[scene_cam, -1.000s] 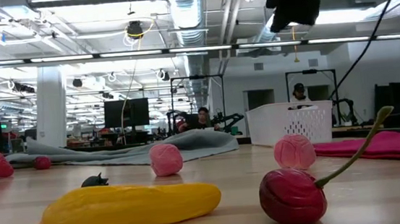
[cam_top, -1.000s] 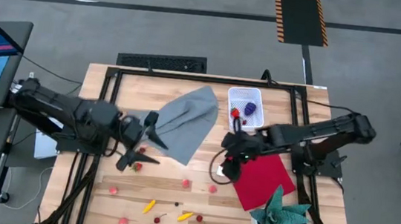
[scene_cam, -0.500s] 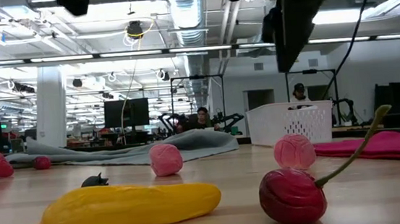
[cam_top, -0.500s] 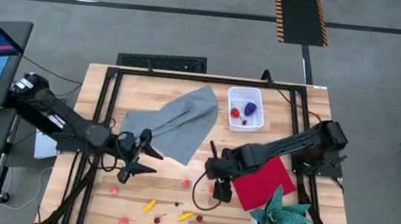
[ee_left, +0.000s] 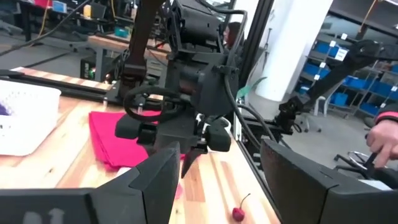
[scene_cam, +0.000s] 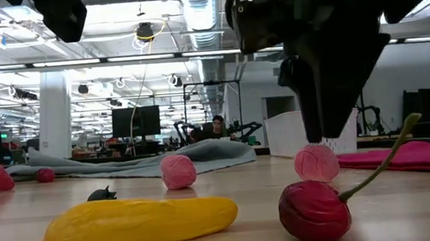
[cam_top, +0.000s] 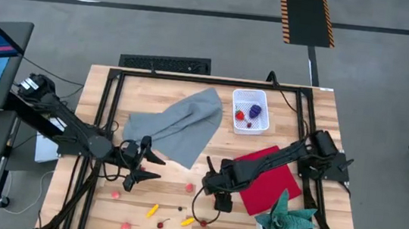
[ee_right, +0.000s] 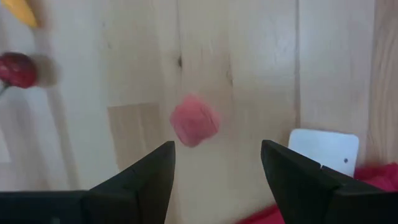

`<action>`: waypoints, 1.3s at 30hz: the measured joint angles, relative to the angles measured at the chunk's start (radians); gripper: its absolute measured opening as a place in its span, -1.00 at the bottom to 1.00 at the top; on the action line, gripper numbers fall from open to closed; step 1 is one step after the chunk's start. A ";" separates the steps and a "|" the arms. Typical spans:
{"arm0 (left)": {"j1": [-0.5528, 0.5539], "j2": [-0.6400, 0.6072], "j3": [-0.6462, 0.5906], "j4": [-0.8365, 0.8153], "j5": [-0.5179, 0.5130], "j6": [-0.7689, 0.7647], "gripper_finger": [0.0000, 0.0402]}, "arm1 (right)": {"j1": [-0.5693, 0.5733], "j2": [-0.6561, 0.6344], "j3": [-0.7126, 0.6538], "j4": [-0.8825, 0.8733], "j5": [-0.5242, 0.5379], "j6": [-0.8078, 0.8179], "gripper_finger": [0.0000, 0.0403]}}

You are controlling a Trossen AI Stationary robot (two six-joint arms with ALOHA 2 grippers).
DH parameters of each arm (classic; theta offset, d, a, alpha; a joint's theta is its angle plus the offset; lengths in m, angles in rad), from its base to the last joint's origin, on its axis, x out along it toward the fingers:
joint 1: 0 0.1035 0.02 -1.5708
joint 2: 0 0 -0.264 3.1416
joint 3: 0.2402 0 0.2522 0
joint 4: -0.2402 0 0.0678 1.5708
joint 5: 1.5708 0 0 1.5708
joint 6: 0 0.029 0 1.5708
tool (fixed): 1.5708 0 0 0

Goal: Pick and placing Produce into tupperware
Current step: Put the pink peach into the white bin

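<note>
Pink and small, the berry [ee_right: 194, 121] sits on the bare wooden table [cam_top: 254, 226], right under the right gripper [ee_right: 214, 168]. That claw hangs above it with its 2 fingers apart, and nothing is in it yet. The berry looks light and bumpy, a little toy that I think could roll or pop out if squeezed badly. I would pinch it across its middle, 1 finger on each side, and go slow.

Next to it lies the red cloth [cam_top: 269, 184]. The white tub [cam_top: 264, 98] is well apart, at the far side of the table, with a purple grape bunch [cam_top: 255, 111] and some red bits already in it. More berries, cherries and yellow pieces lie near the front edge.

The left gripper [cam_top: 143, 166] waits beside the grey cloth [cam_top: 181, 123], its fingers apart too and holding nothing.
</note>
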 joint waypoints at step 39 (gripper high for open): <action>-0.002 0.007 0.000 0.003 -0.003 0.001 0.07 | 0.019 0.043 0.000 0.107 -0.004 0.000 0.18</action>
